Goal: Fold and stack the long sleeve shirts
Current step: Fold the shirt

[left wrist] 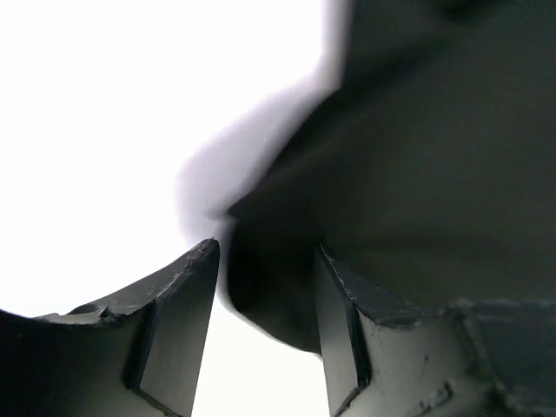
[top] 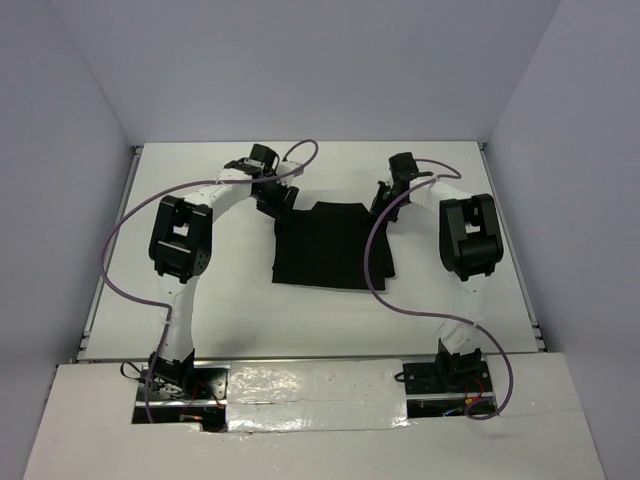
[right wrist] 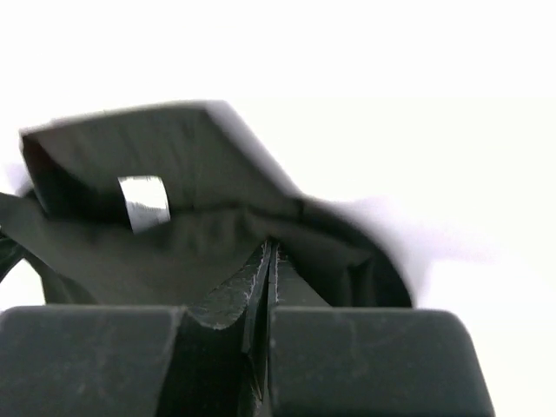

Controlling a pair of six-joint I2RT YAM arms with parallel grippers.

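Note:
The black long sleeve shirt (top: 330, 245) lies in a folded rectangle at the middle of the white table. My left gripper (top: 272, 203) is at its far left corner. In the left wrist view it (left wrist: 265, 261) is open, and a dark edge of the shirt (left wrist: 417, 174) lies between and beyond the fingers. My right gripper (top: 383, 205) is at the far right corner. In the right wrist view it (right wrist: 270, 249) is shut on a raised fold of the shirt (right wrist: 174, 252). The small white tag (right wrist: 143, 201) shows on the fold.
Purple cables (top: 375, 255) loop from both arms, and the right one hangs over the shirt's right side. Metal rails edge the table (top: 200, 320) at left and right. Grey walls stand on three sides.

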